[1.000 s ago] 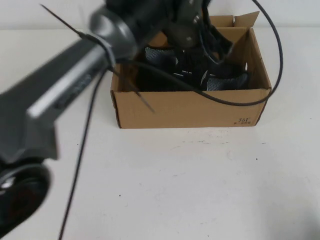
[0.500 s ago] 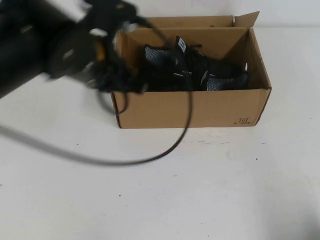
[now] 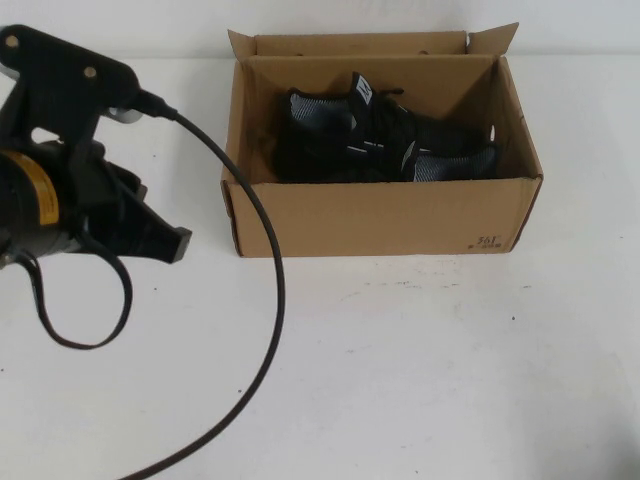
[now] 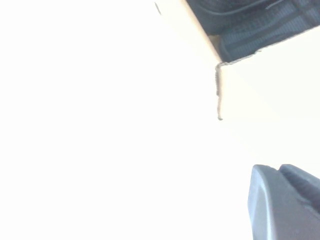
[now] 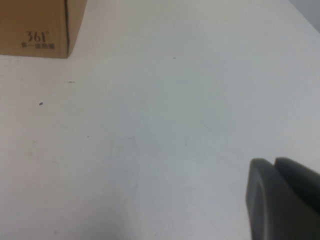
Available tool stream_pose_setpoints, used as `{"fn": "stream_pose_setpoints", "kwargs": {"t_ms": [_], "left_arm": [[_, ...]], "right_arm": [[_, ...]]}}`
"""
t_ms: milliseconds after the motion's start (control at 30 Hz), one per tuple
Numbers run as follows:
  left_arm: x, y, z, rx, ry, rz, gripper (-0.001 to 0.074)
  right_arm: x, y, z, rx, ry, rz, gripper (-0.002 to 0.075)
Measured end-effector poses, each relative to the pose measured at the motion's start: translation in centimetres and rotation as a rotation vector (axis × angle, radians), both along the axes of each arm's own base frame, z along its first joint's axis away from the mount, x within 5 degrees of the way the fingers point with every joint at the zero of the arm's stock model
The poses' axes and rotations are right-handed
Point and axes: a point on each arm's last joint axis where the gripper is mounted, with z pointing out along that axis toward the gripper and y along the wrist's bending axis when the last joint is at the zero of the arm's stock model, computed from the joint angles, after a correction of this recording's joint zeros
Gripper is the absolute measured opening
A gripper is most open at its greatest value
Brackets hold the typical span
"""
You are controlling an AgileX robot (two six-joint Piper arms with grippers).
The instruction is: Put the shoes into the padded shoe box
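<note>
Both black knit shoes lie side by side inside the brown cardboard shoe box at the back middle of the table. My left gripper hangs over the table left of the box, shut and holding nothing. Its wrist view shows the shut fingertips, a box corner and part of a shoe inside. My right gripper does not appear in the high view. In its own wrist view it is shut and empty above bare table, well away from the box's printed corner.
A black cable from the left arm loops across the white table in front of the box's left end. The box flaps stand up at the back.
The left arm has swung back from above the box to the left side of the table, and its gripper has closed with nothing in it. The shoes stay in the box.
</note>
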Motion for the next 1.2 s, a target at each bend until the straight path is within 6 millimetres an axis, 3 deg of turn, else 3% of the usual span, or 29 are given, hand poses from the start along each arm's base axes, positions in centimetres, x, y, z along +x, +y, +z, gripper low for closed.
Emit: {"fn": "stream_pose_setpoints", "kwargs": {"t_ms": [400,567,767,933,1033,1200], "left_arm": [[0.1,0.1,-0.2,0.019,-0.013,-0.005,-0.0003],[-1.0,0.2,-1.2,-0.046,-0.083,-0.108,-0.0003],[-4.3,4.2,-2.7,-0.194,-0.431,-0.158,-0.0003],[-8.9,7.6,-5.5,-0.225,-0.698,-0.097,-0.0003],[-11.6,9.4,-7.0,-0.264,-0.791,0.005,-0.0003],[-14.1,10.9,-10.3,-0.283,-0.865,0.132,-0.0003]], "right_arm": [[0.0,0.0,0.0,0.000,0.000,0.000,-0.0007],[0.0,0.0,0.0,0.000,0.000,0.000,-0.0007],[0.0,0.0,0.0,0.000,0.000,0.000,-0.0007],[0.0,0.0,0.0,0.000,0.000,0.000,-0.0007],[0.0,0.0,0.0,0.000,0.000,0.000,-0.0007],[0.0,0.0,0.0,0.000,0.000,0.000,-0.0007]]}}
